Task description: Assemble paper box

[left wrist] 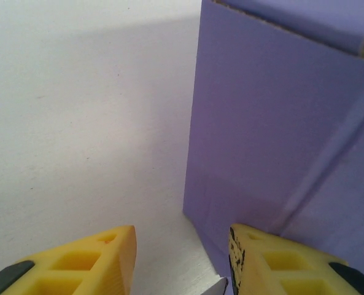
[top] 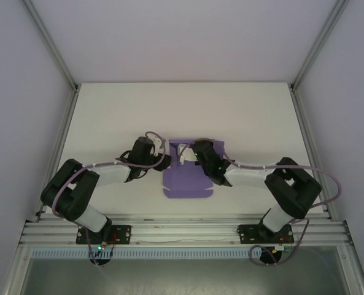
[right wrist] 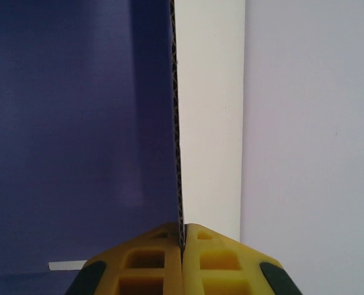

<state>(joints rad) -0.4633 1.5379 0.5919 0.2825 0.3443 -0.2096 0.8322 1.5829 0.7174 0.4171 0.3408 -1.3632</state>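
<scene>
The purple paper box [top: 188,178] lies partly folded in the middle of the white table, between both arms. My right gripper [right wrist: 182,243] is shut on a raised wall of the paper box [right wrist: 77,135], whose corrugated edge runs straight up from between the yellow fingers [right wrist: 215,258]. From above, the right gripper [top: 197,152] sits over the box's back part. My left gripper [left wrist: 182,258] is open at the box's left side, its right finger [left wrist: 274,264] lying over a purple panel of the paper box [left wrist: 274,117], bare table between the fingers. From above, the left gripper [top: 160,153] is by the box's left back corner.
The white table [top: 108,117] ends in a metal rail [top: 182,230] along the near edge. White enclosure walls with aluminium posts [top: 50,46] stand to the left, right and behind.
</scene>
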